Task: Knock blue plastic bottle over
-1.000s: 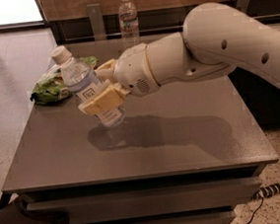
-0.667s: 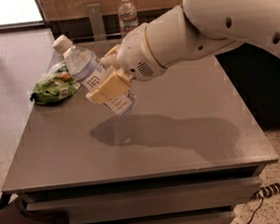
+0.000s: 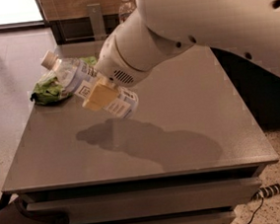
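Observation:
The blue plastic bottle (image 3: 72, 75), clear with a bluish tint, a white cap and a white-and-blue label, hangs tilted above the grey table (image 3: 191, 129). Its cap points up and to the left and its base points down and to the right. My gripper (image 3: 100, 95) is shut on the bottle's middle, and one tan finger pad (image 3: 99, 97) lies across the label. The bottle's shadow falls on the table below it, so it is off the surface. The big white arm fills the upper right.
A green snack bag (image 3: 46, 91) lies at the table's left edge, just behind the bottle. A slimmer clear bottle (image 3: 126, 5) stands at the back beside a grey upright piece (image 3: 96, 16). A power strip (image 3: 276, 189) lies on the floor at lower right.
The arm has swung nearer the camera. The held bottle has tipped further, with its cap going left and down, and is still well above the table.

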